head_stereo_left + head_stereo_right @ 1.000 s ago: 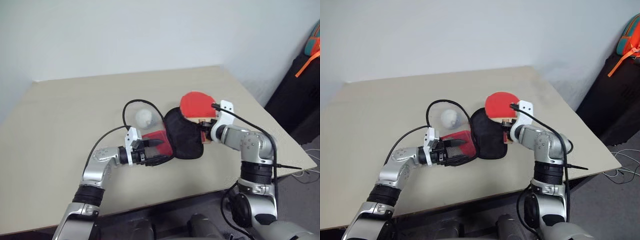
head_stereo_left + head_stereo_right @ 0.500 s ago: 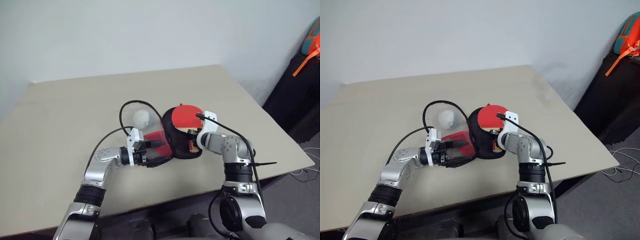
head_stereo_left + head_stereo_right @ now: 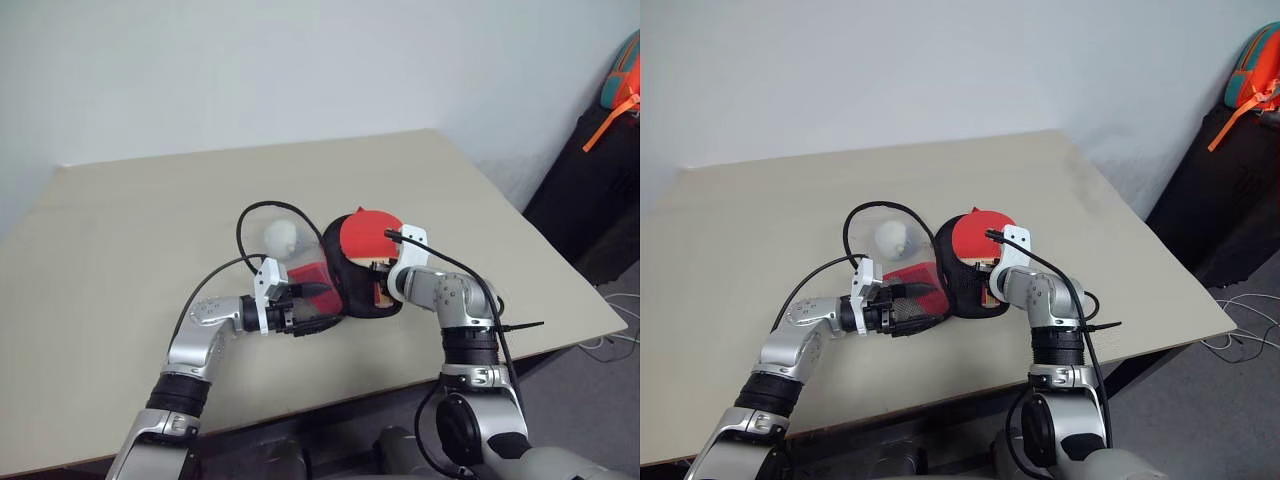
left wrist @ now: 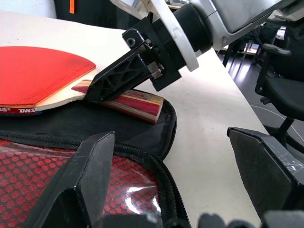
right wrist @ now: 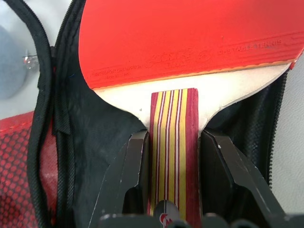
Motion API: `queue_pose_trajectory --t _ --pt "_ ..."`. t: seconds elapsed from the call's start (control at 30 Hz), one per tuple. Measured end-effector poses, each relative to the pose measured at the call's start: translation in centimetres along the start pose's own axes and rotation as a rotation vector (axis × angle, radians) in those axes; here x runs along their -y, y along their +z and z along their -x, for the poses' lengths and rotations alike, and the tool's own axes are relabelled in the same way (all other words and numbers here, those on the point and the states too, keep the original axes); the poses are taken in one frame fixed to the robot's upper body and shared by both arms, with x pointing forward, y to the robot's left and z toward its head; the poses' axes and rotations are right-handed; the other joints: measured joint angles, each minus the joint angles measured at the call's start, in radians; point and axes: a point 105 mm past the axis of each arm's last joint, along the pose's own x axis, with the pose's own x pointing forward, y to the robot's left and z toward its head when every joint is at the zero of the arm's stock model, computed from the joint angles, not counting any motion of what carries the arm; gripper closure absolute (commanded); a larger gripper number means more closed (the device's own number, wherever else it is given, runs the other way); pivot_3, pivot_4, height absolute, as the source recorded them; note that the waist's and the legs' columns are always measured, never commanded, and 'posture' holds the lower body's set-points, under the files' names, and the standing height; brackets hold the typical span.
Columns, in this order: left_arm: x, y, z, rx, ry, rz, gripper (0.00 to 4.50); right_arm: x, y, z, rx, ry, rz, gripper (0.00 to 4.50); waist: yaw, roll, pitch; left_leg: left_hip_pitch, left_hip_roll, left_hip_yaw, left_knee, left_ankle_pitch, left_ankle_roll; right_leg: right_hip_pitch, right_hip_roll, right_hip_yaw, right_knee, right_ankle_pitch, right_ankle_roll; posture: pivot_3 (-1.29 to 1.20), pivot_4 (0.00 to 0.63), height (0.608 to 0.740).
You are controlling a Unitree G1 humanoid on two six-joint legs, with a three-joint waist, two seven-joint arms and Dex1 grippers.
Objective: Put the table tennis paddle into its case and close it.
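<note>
The table tennis paddle (image 3: pixel 365 235) has a red face and a striped wooden handle (image 5: pixel 173 142). My right gripper (image 5: pixel 173 137) is shut on that handle, one finger on each side. The paddle hangs tilted just over the case's black lining (image 3: pixel 350 292). The case (image 4: pixel 38 166) lies unzipped on the table, its red mesh half toward my left arm. My left gripper (image 3: pixel 310 298) stands open at this red half, fingers (image 4: pixel 95 175) wide apart, with the mesh and zip edge beneath them. Whether it presses on the case I cannot tell.
A small white ball (image 3: pixel 283 237) lies in the clear part of the case, ringed by the black zip edge (image 3: pixel 248 215). The beige table (image 3: pixel 150 220) ends close to the right of my right arm. An orange and teal backpack (image 3: pixel 625 85) sits on dark furniture past that edge.
My right gripper has carried the paddle to the left and down, from beside the case to over its black lining. The left gripper has stayed open at the red half.
</note>
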Motion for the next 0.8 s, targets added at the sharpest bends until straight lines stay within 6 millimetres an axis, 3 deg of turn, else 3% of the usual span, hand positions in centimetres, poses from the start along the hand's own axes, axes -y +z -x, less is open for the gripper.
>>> queue_pose_trajectory --t 0.8 --pt "-0.01 -0.04 0.01 -0.001 -0.002 0.002 0.45 -0.80 -0.51 -0.17 -0.015 0.003 0.043 3.27 0.000 0.000 0.000 0.000 0.000 0.000 0.000 0.000 0.000 0.000 0.000 0.000 0.000 0.000 0.000 0.00 0.000 0.740"
